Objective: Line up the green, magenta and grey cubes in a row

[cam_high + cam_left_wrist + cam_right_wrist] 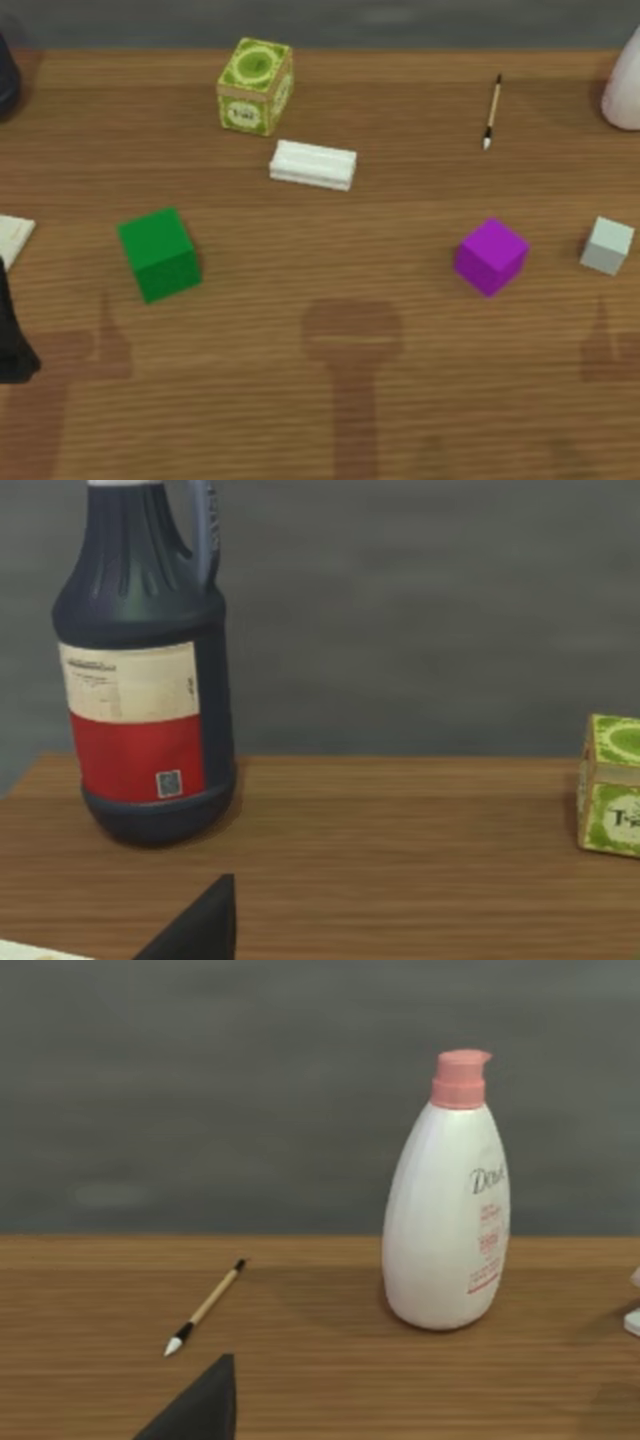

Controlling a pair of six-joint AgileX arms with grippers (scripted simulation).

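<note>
Green cube (158, 254) at table left, faces turned slightly off the table edges; magenta cube (491, 256) right of centre, rotated diagonally; grey cube (607, 245) near the right edge. Left arm (14, 335) is cropped at the left edge, beside green; neither gripper's opening can be told.

Lighting's pretty even and bright across the wooden table (300, 420), nothing dim. Light seems to come from overhead: soft brownish arm-shaped shadows fall along the table's near edge, one in the middle and one toward each near corner. The green cube (158, 254) and magenta cube (491, 256) have clearly darker side faces, and the grey cube (607, 245) too. No hard glare anywhere. Everything looks slightly soft, edges a bit fuzzy. In the wrist views the dark jug (145, 660) and the white pump bottle (448, 1205) cast faint shadows on the wood.
</note>
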